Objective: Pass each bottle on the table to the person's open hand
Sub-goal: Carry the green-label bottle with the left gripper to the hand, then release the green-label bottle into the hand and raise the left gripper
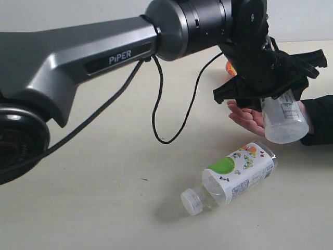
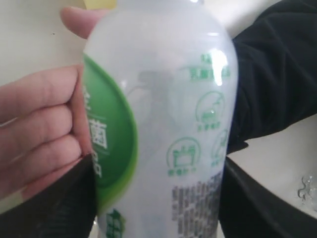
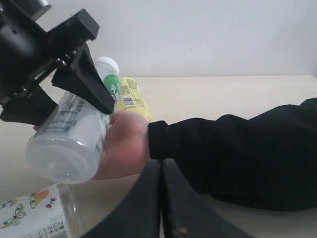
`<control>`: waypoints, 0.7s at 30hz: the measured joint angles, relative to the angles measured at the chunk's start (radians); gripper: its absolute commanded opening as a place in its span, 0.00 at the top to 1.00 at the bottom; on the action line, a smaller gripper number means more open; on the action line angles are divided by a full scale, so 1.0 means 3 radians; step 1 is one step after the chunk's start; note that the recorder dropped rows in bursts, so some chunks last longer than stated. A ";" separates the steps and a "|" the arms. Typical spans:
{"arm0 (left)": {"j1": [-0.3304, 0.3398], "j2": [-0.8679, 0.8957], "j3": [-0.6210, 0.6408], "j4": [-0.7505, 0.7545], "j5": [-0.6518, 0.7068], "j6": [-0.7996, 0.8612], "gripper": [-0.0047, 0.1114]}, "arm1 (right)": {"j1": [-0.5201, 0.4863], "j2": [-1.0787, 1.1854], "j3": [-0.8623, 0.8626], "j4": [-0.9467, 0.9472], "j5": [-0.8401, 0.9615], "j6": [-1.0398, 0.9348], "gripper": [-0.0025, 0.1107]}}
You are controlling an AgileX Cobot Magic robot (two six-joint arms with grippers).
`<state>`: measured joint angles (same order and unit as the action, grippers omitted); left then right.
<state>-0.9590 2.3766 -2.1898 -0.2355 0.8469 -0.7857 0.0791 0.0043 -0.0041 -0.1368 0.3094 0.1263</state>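
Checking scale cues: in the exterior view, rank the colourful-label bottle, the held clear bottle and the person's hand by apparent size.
1. colourful-label bottle, looks nearest the camera.
2. held clear bottle, top hidden by the left gripper.
3. person's hand, partly hidden, so unsure.

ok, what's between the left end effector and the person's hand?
The clear white-capped bottle. In the right wrist view the left end effector clamps it and the hand rests against its side, touching it. Nothing else sits between them.
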 measured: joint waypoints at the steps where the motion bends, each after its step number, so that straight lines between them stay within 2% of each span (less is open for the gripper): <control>1: 0.0000 0.0034 0.0000 -0.0008 -0.0060 0.0000 0.96 | 0.0000 0.0000 0.0000 0.0000 0.0000 0.0000 0.98; 11: 0.0000 0.0178 0.0000 0.0033 -0.0316 -0.0020 0.94 | 0.0000 0.0000 0.0000 0.0000 0.0000 0.0000 0.98; 21: 0.0034 0.0192 0.0000 0.0120 -0.0284 -0.0020 0.73 | 0.0000 0.0000 0.0000 0.0000 0.0000 0.0000 0.98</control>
<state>-0.9489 2.4340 -2.1898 -0.1996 0.7616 -0.7918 0.0791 0.0043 -0.0041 -0.1368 0.3094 0.1263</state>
